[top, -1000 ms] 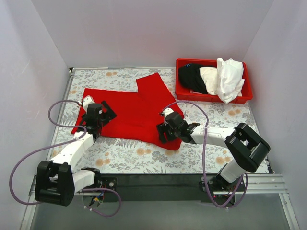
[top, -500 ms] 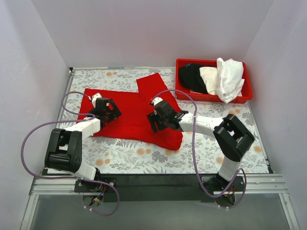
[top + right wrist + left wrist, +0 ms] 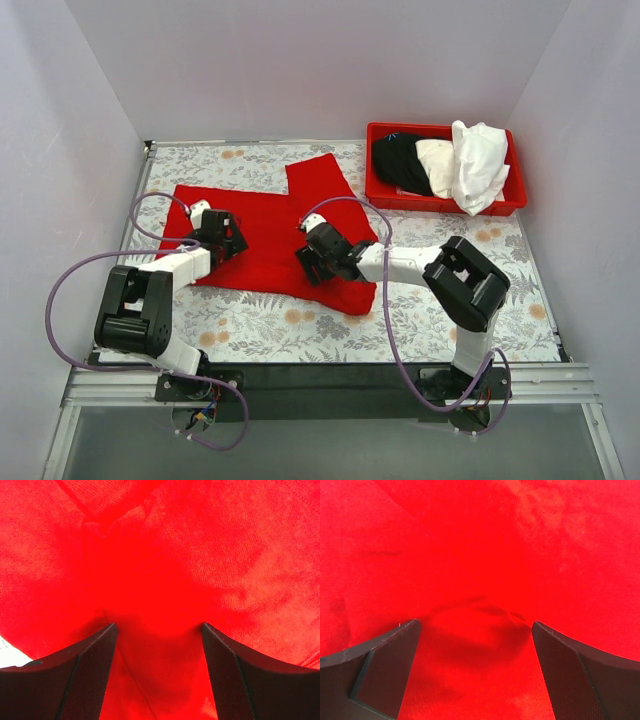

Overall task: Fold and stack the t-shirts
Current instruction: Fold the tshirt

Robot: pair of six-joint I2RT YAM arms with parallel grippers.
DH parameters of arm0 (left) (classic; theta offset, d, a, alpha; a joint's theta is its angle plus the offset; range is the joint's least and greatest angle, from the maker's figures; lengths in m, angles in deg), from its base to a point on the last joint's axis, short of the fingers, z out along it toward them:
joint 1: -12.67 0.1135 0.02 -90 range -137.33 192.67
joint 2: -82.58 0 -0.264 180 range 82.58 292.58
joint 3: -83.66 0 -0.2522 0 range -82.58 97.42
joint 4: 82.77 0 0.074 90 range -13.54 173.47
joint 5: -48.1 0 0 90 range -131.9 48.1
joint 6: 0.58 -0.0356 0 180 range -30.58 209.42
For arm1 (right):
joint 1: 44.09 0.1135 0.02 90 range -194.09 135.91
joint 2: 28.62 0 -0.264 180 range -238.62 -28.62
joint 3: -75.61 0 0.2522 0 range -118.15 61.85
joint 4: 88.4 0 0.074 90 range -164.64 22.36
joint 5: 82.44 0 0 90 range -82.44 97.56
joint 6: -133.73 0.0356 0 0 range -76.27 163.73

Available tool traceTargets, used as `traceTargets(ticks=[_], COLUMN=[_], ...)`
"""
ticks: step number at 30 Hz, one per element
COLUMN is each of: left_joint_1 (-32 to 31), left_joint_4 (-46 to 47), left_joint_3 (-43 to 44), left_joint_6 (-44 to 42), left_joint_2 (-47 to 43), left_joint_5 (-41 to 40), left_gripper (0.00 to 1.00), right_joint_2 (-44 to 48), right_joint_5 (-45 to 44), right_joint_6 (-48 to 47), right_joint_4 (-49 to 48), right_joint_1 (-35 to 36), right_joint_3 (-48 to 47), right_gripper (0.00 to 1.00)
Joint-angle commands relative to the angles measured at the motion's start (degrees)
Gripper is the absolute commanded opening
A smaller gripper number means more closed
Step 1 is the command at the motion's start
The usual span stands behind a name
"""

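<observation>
A bright red short-sleeved cloth t-shirt (image 3: 270,225) lies spread flat on the floral-print table cover (image 3: 300,325), centre-left, one sleeve pointing toward the back wall. The L. gripper (image 3: 475,630) is down on the shirt's left part, near its left edge. Its black textured fingers (image 3: 385,665) stand wide apart w/ a low ridge of red cloth puckered between them, nothing pinched. The R. gripper (image 3: 159,630) sits on the shirt's right part, toward the front hem. Its jaws are parted a bit less than the left's, tips on or just above the cloth (can't tell which), w/ no fold clamped. A seam crosses the fabric ahead of it, and a sliver of pale cover shows at the lower-left corner of the right wrist view. Back right, well apart from the red shirt, a rigid red plastic bin (image 3: 440,205) holds three more. There is a black t-shirt (image 3: 398,165) at its left end, a cream t-shirt (image 3: 436,160) in the middle and a white t-shirt (image 3: 478,165) heaped at the right, draping over the front rim.
</observation>
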Motion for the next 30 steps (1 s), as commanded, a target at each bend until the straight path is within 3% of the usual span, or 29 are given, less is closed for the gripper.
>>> traceTargets(ticks=[1, 11, 19, 25, 30], left_joint_1=[-0.81, -5.02, -11.97, -14.61, -14.61], left_joint_4=[-3.74, -9.81, -15.96, -16.50, -14.30], left_joint_3=[-0.72, -1.34, 0.33, 0.60, 0.68], left_joint_6=[-0.94, 1.52, 4.86, 5.91, 4.86], left_joint_2=[-1.29, -5.41, -9.89, -14.64, -11.32], left_joint_5=[-4.38, -9.65, -10.35, -9.92, -12.29], left_gripper=[0.87, 0.88, 0.88, 0.88, 0.90], right_joint_2=[-1.15, 1.58, 6.32, 10.10, 12.47], right_joint_5=[0.25, 0.07, -1.42, -4.22, -5.64], right_joint_6=[1.13, 3.33, 6.23, 6.68, 6.41], right_joint_4=[2.47, 2.47, 3.44, 4.93, 7.48], right_joint_1=[2.38, 5.28, 5.46, 5.37, 4.67], right_joint_3=[3.21, 8.75, 16.12, 19.82, 21.14], right_gripper=[0.63, 0.63, 0.63, 0.64, 0.66])
